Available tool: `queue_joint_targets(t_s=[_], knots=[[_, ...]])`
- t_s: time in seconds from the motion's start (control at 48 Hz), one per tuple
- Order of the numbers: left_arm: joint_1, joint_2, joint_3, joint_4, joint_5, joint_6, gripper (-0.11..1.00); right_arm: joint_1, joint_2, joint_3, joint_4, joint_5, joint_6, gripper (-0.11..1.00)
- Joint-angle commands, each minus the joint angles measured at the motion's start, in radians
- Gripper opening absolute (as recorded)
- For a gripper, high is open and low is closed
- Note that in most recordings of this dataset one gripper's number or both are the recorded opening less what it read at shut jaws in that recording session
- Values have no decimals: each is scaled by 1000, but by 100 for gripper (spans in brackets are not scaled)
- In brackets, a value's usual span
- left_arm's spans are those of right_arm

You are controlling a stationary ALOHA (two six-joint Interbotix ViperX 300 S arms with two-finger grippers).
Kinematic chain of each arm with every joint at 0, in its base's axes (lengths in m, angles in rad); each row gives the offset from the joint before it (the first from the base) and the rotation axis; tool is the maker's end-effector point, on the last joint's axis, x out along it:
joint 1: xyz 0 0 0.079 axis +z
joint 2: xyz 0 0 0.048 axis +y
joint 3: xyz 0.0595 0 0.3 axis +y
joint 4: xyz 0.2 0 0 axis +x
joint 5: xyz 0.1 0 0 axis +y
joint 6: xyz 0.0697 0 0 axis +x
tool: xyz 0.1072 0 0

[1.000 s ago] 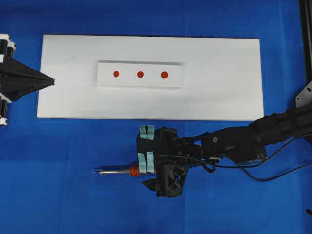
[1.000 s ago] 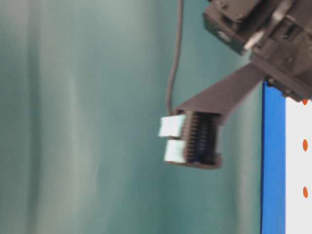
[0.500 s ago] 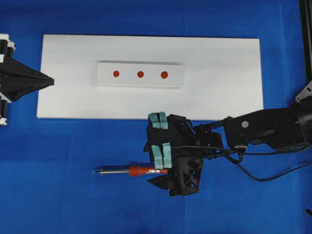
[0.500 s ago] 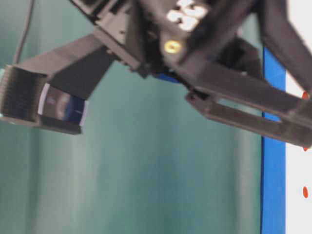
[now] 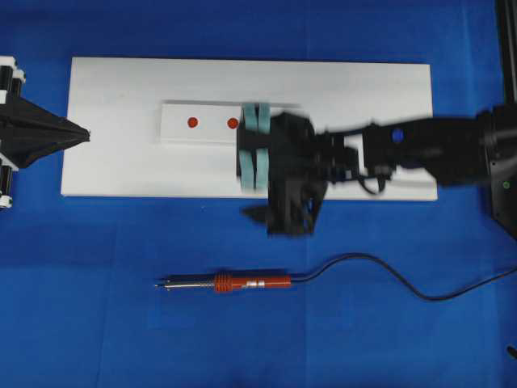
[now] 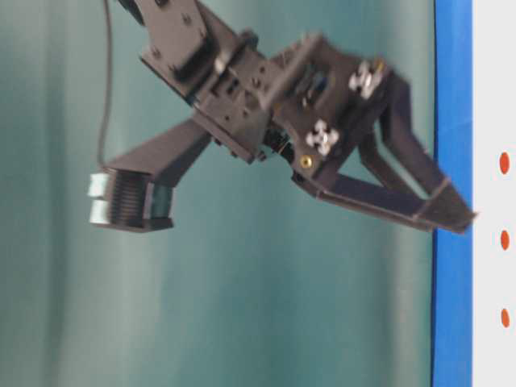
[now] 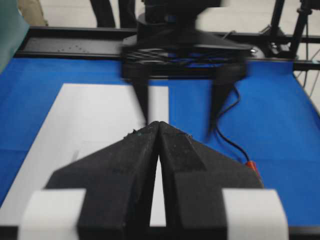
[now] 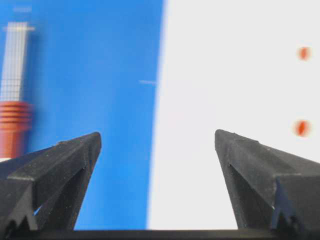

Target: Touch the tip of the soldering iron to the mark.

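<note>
1. A blue cloth (image 5: 97, 323) covers the whole table.
2. A flat white board (image 5: 363, 105) lies on it.
3. A teal backdrop (image 6: 242, 322) stands behind.
4. Black frame rails (image 7: 65, 45) edge the table.

No legible text, label, brand name or number is to be found in any view. The only signs are the round red dots on the white block (image 5: 202, 124): two are seen in the overhead view, among them the mark (image 5: 233, 123), the rest of the row being hidden behind the right gripper (image 5: 257, 147).
</note>
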Motion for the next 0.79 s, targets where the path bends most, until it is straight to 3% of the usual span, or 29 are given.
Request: queue_joint_targets(t_s=[0.0, 0.146, 0.354, 0.771], knots=[[3, 5, -9, 2, -5, 0, 0, -55, -41, -18, -31, 3, -2, 87], [2, 5, -9, 2, 2, 0, 0, -94, -52, -6, -44, 3, -2, 87], [3, 3, -11, 2, 3, 0, 0, -87, -135, 51, -44, 11, -2, 87], [3, 3, -11, 2, 3, 0, 0, -89, -597, 360, -69, -11, 5, 87]])
